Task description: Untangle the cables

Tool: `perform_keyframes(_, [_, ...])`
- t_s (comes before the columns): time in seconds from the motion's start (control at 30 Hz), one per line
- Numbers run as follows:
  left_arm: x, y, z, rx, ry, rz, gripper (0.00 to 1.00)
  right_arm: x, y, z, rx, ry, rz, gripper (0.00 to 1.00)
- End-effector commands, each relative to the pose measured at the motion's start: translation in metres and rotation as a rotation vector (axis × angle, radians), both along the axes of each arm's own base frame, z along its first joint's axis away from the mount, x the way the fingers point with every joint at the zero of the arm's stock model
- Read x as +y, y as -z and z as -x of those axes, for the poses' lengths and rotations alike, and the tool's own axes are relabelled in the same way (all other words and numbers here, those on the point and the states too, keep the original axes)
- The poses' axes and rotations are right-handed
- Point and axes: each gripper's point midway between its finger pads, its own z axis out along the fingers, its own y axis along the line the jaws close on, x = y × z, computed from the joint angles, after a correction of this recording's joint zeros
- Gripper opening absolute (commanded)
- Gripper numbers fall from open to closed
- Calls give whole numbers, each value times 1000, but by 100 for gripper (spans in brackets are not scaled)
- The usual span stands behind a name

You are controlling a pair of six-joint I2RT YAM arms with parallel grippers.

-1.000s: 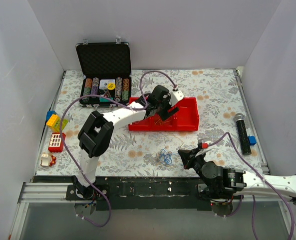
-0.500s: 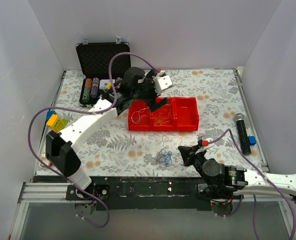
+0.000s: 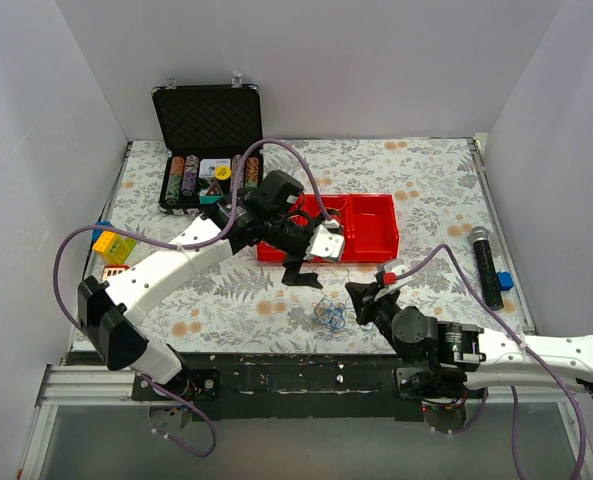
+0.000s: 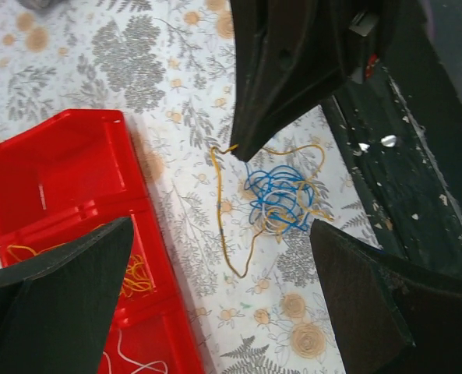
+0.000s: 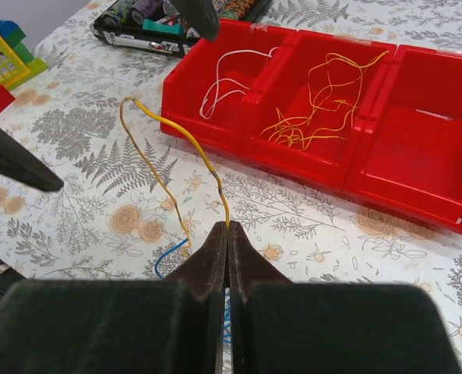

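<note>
Tangled cables (image 4: 281, 199) on the table (image 4: 137, 47): blue-yellow clump, perhaps some white, one yellow strand looping out

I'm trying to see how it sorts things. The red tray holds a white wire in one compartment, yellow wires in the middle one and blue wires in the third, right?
Not quite: the third compartment of the red tray is empty, as the right wrist view shows. The white wire and yellow wires are as you say; the blue wires lie on the table.
</note>
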Motion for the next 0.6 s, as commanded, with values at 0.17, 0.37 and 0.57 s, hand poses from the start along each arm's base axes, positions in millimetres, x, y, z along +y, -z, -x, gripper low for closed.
perform_keyframes(0.17, [2,0,25,67,90,-48,80,22,-45,-1,-53,-36,-71,1])
perform_keyframes(0.37, [-10,-6,15,75,32,-36,0,31,-52,0,-68,-55,-87,1])
perform_keyframes(0.57, [-20,-44,4,20,-45,83,0,34,-47,1,-74,-69,-105,1])
